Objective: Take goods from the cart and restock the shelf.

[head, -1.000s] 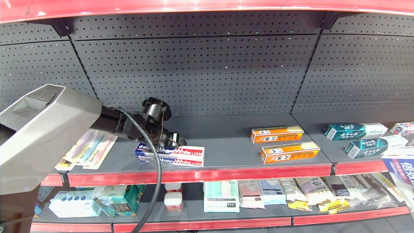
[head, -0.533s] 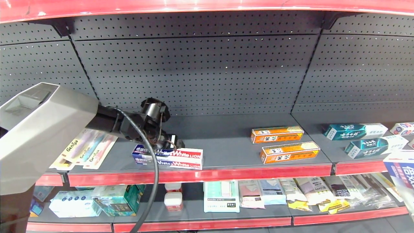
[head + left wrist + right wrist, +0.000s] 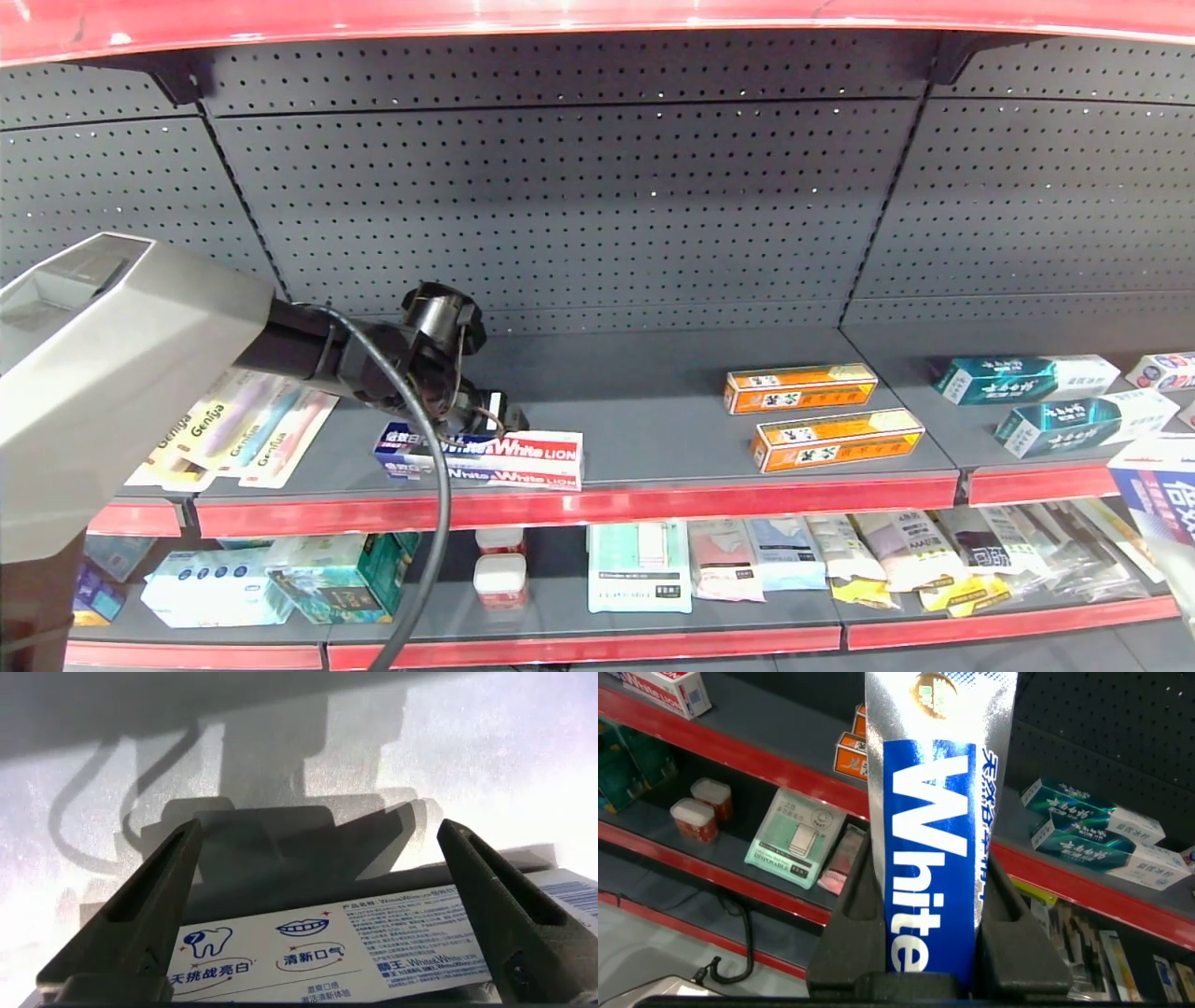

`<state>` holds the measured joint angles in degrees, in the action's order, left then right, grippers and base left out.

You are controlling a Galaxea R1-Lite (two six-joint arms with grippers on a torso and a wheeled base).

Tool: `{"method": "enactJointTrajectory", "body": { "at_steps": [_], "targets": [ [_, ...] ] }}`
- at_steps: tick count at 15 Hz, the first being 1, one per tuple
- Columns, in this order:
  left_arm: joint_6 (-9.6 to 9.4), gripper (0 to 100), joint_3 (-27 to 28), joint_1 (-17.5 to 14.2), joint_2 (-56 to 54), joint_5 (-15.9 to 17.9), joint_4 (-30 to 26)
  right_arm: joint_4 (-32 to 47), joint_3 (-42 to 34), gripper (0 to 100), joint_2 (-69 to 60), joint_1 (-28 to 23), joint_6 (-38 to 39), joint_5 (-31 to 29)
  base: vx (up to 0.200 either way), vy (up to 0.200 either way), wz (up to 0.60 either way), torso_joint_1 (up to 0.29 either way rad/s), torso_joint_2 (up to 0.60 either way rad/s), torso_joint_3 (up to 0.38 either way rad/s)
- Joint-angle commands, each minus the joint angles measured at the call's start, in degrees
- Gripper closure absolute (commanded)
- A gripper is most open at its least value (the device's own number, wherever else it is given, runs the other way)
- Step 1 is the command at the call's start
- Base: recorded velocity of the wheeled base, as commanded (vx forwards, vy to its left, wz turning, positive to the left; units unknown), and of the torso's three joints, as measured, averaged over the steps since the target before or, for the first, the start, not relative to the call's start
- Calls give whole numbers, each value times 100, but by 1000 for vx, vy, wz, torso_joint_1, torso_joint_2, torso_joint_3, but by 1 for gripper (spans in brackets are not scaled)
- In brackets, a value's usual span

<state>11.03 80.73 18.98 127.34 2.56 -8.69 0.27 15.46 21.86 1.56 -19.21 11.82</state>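
Note:
A white, red and blue toothpaste box [image 3: 504, 453] lies near the front of the grey shelf [image 3: 653, 420]. My left gripper [image 3: 499, 417] hovers just over its back edge. In the left wrist view, the left gripper [image 3: 320, 831] stands open, with its fingers [image 3: 149, 915] spread wide over the box [image 3: 374, 943]. My right gripper [image 3: 929, 887] is shut on a blue and silver toothpaste box [image 3: 938, 793], held out in front of the shelving. That box [image 3: 1153, 495] also shows at the right edge of the head view.
Two orange boxes [image 3: 822, 415] lie mid-shelf, with teal boxes [image 3: 1055, 397] to the right and toothbrush packs [image 3: 252, 429] to the left. The lower shelf holds tissue packs [image 3: 215, 583], small jars [image 3: 499, 569] and several sachets [image 3: 840, 560]. The shelf has bare room between the white box and the orange boxes.
My left arm has drawn slightly to the left, and the white toothpaste box under it has shifted left with it. The box in my right gripper has hardly moved.

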Motion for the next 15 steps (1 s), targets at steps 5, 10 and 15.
{"method": "enactJointTrajectory", "body": {
  "at_steps": [5, 10, 15],
  "targets": [
    [-5, 0, 5, -281, 36, -168, 298, 0, -25, 100, 3, 2, -4, 4, 0, 0, 0, 0, 0, 0],
    [-13, 0, -4, -378, -113, -115, 263, 8, -60, 100, -6, 2, -4, 4, 0, 0, 0, 0, 0, 0],
    [-31, 0, 40, -360, -280, -80, -62, 17, -104, 100, -76, 2, -4, 13, 0, 0, 0, 0, 0, 0]
  ]
}}
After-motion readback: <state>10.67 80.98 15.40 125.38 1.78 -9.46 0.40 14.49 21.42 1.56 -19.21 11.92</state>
